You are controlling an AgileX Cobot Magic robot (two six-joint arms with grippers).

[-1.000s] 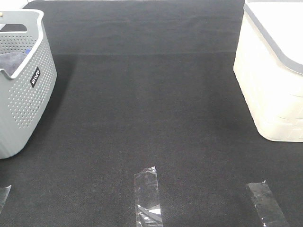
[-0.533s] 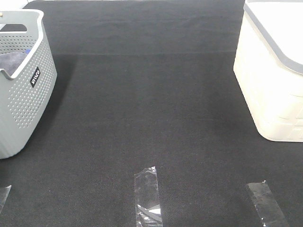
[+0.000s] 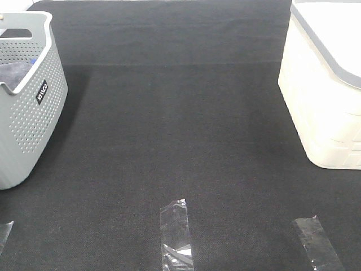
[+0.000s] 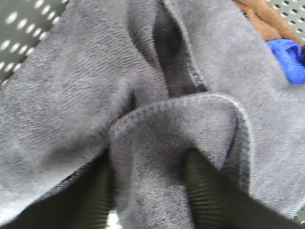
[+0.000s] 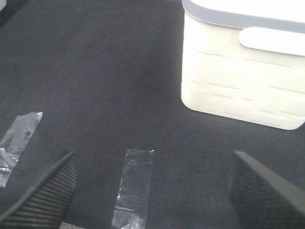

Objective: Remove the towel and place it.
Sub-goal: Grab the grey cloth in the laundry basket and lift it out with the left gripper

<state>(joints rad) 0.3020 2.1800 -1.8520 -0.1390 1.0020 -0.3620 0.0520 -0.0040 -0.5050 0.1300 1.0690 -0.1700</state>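
my left jaws pinch a fold of the towel (image 4: pixel 71 95), a grip the high view misses, while my right jaws hang spread over the desk (image 5: pixel 95 71).

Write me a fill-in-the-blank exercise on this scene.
1. The towel sits in the ____ basket, not the cream basket.
2. A fold of it lies between the left gripper's ____.
3. Beside the towel lie a brown cloth and a ____ cloth.
4. The right gripper holds nothing; its jaws stand ____.
Missing words: grey; fingers; blue; open.
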